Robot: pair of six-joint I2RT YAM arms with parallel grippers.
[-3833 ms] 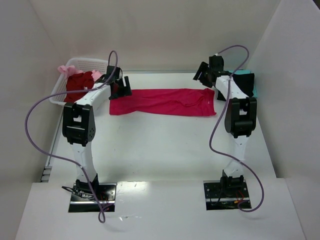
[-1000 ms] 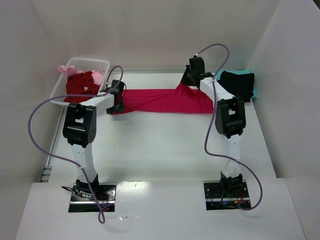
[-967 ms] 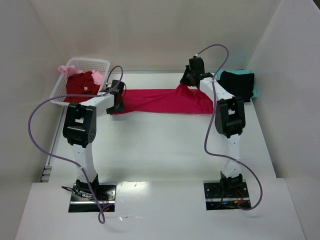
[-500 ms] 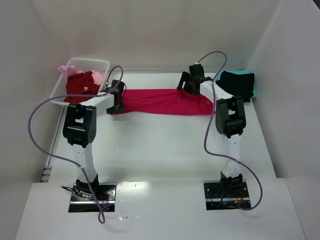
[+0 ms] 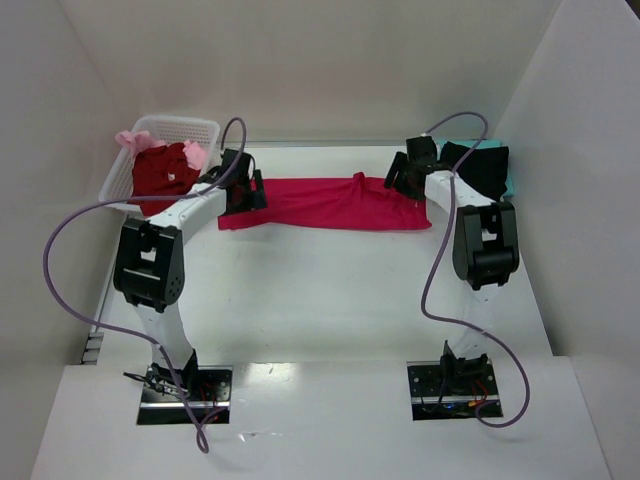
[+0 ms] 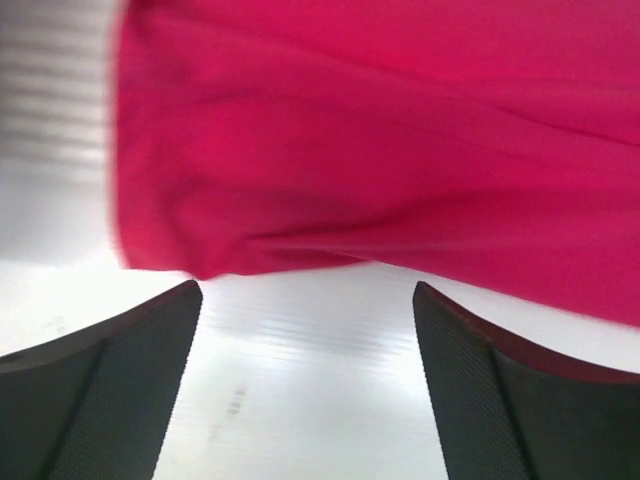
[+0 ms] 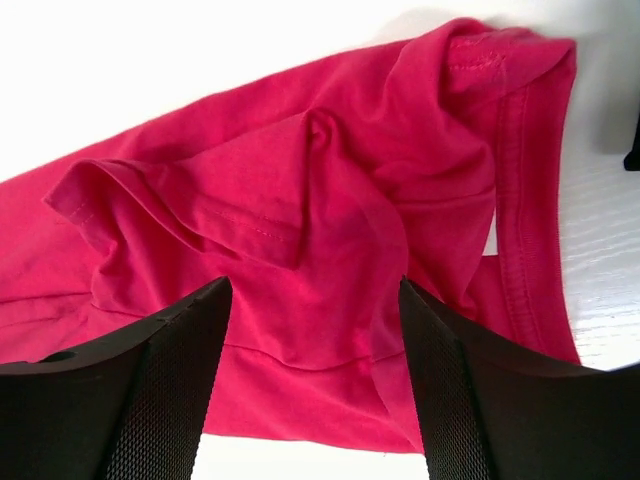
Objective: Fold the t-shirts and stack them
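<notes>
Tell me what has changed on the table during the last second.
The right gripper released the crimson t-shirt, whose lifted edge dropped back down, and moved right. The left gripper shifted slightly away from its base, fingers open. The basket and the black t-shirt stayed.

Matt cloth tee [image 7: 300, 200], dimpled pads [image 7: 150, 400], perhaps rubber

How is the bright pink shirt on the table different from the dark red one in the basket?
The bright pink shirt lies stretched out flat in a long strip; the dark red shirt is bunched in a heap. The pink one is on the table; the dark red one is in the white basket. Both are reddish cloth, and nothing holds either.
</notes>
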